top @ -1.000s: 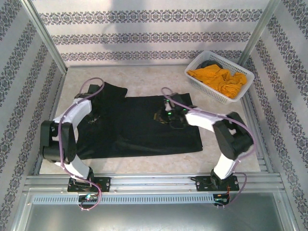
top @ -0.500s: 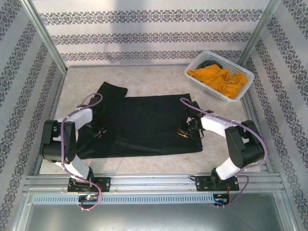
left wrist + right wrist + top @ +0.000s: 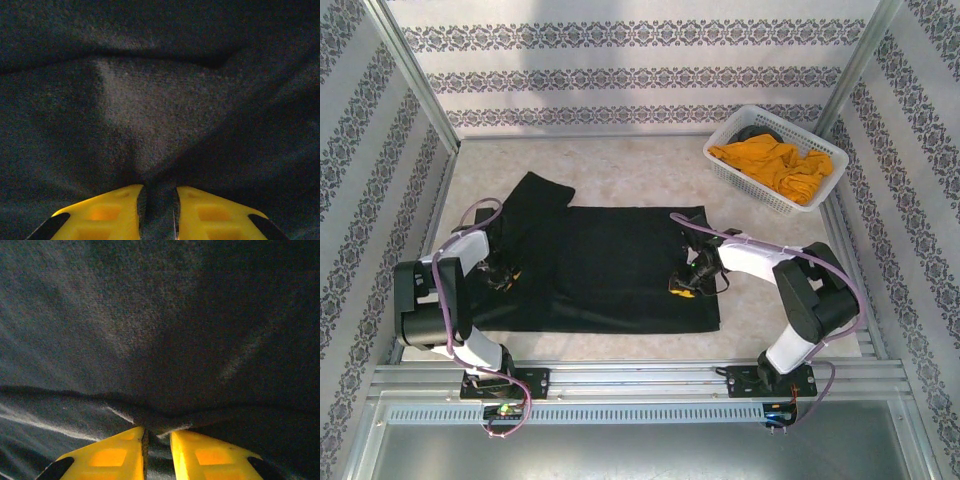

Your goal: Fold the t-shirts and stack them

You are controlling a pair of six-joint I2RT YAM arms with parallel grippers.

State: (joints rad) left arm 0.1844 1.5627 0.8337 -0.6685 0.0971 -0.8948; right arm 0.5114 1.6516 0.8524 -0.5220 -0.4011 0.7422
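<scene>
From above, the black t-shirt (image 3: 610, 265) lies spread flat across the middle of the table (image 3: 630, 170), one sleeve angled toward the far left. The left gripper (image 3: 505, 278) sits low on its left side and the right gripper (image 3: 685, 285) on its right side near the front hem, probably so the two arms can lift and carry the cloth evenly into a fold. The mustard-orange t-shirt (image 3: 775, 165) is heaped in the white basket (image 3: 745, 185) at the far right corner, well apart from the work, apparently waiting its turn. In the left wrist view, the yellow fingers (image 3: 110, 210) are drawn nearly together with a ridge of black fabric pinched between them, the cloth puckering up from the grip. In the right wrist view, the fingers (image 3: 115, 455) stand slightly apart over loose, wrinkled folds of the black shirt. No brand, label or writing can be read on either shirt, the basket or the grippers.
</scene>
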